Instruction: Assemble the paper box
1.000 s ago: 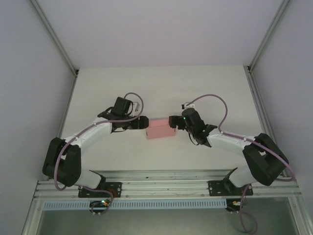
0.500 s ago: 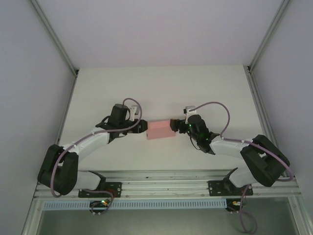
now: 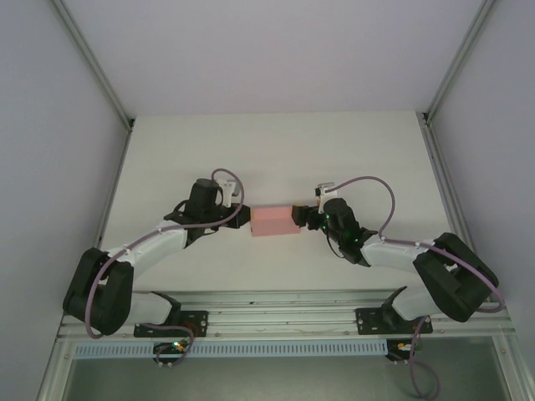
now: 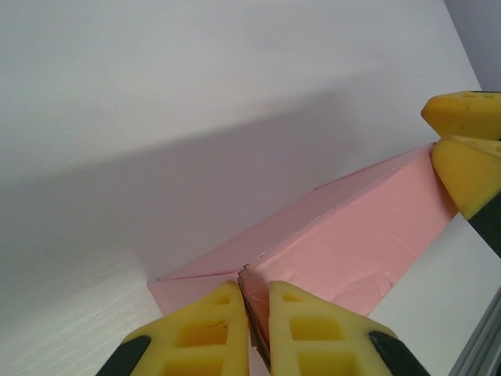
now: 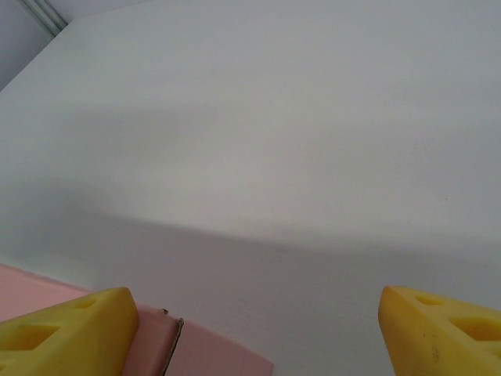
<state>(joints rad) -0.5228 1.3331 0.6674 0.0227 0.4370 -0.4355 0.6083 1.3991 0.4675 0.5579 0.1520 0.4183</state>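
Mounting rail [image 3: 284, 322]: aluminium, along the near edge, carrying both arm bases.
Left gripper [image 3: 245, 217]: low over the table at the box's left end. In its wrist view the two yellow fingers [image 4: 196, 337] sit almost together, pinching a thin pink wall edge between them.
Paper box [image 3: 276, 221]: pale pink, folded into a shallow closed rectangle, held up off the table between the two grippers, near the middle.
Right gripper [image 3: 296, 215]: at the box's right end, jaws wide apart. One yellow finger [image 5: 70, 325] is over the box's pink corner, the other is out over bare table.
Table [image 3: 276, 150]: white, stretching back beyond the box.
Walls [image 3: 276, 50]: pale panels with metal corner posts behind.
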